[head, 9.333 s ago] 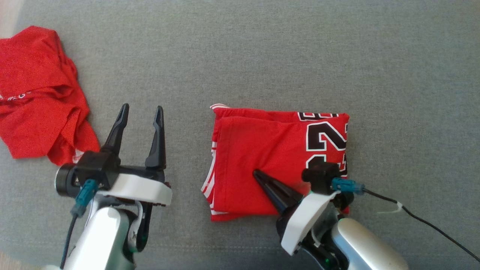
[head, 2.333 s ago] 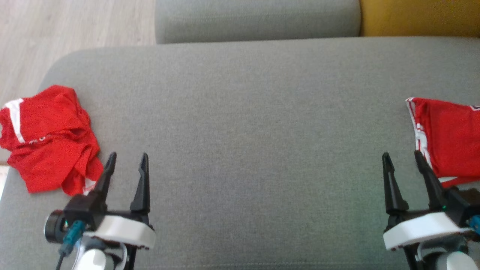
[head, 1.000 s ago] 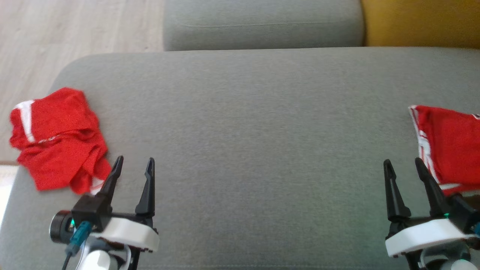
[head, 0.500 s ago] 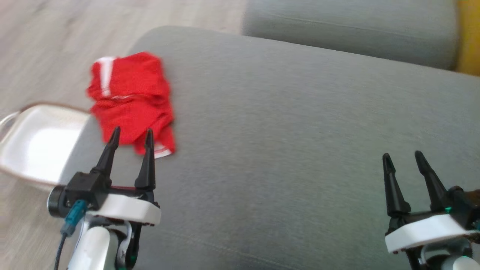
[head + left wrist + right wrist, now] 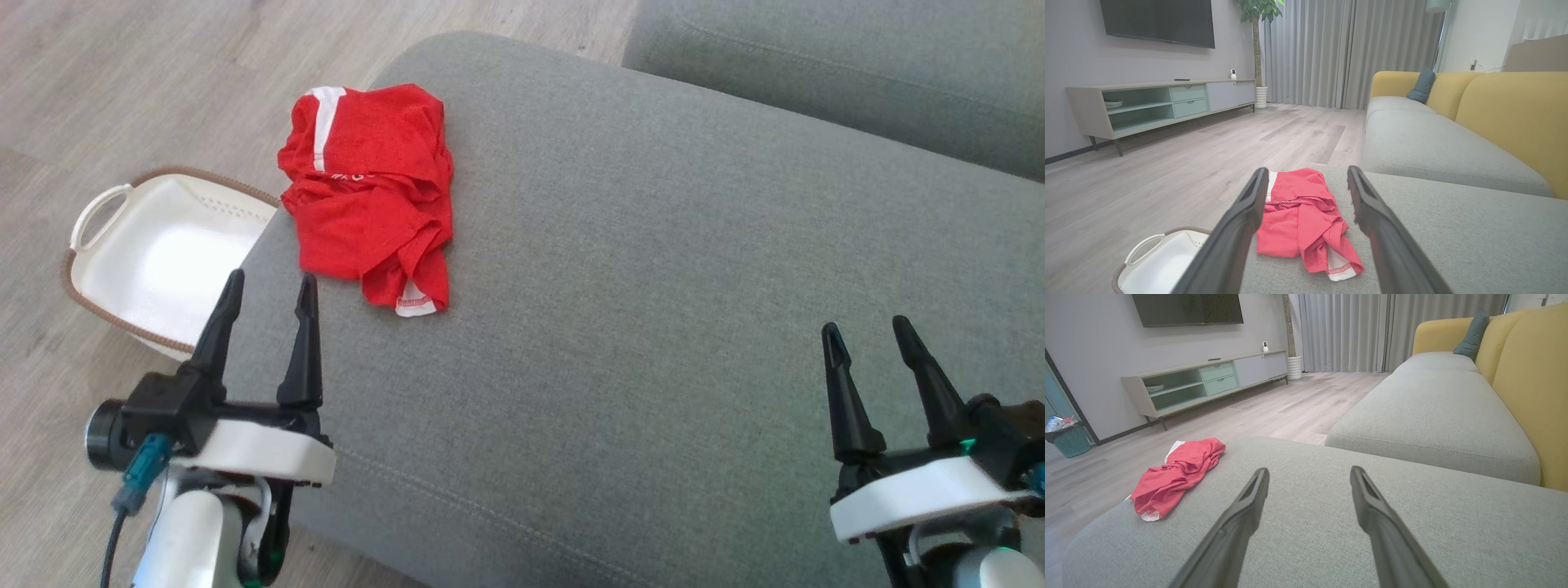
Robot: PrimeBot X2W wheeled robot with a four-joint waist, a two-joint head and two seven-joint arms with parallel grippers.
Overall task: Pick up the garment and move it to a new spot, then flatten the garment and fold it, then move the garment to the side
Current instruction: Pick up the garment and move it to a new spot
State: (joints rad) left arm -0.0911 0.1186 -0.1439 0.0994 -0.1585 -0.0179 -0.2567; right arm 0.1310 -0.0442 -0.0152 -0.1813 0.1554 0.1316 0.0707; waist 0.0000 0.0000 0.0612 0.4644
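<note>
I judge this to be the opening step, the pick-up, with nothing yet in hand; the left gripper (image 5: 271, 278) hangs with its jaws spread wide and empty over the near corner of the sofa cushion (image 5: 653, 286); the right gripper (image 5: 865, 324) is likewise spread wide and holds nothing, well apart from the work above bare cushion.

The red jersey (image 5: 367, 196) lies crumpled in a heap on that cushion, close to its rounded end and ahead of my left claw; in the left wrist view it sits framed between the two fingers, apart from both. A white laundry basket (image 5: 163, 261) stands on the wood floor (image 5: 122, 82) just beside the cushion's end, below the heap.

The next move, as I see it, calls for the left arm to reach forward and come down on a raised fold, then close; a pinch near the middle ridge looks safer than one at the loose tail, which would probably let the rest drag.

The cloth looks thin and limp, a fine knit with a white band near the top and a white hem tab at the near tip; I expect it to sag and bunch when lifted. The cushion is a tight grey weave with a piped seam and soft rounded corners; the basket is smooth white plastic, perforated in the wall, with a brown rim and a loop handle; the fingers are long, dark and tapered to points.
</note>
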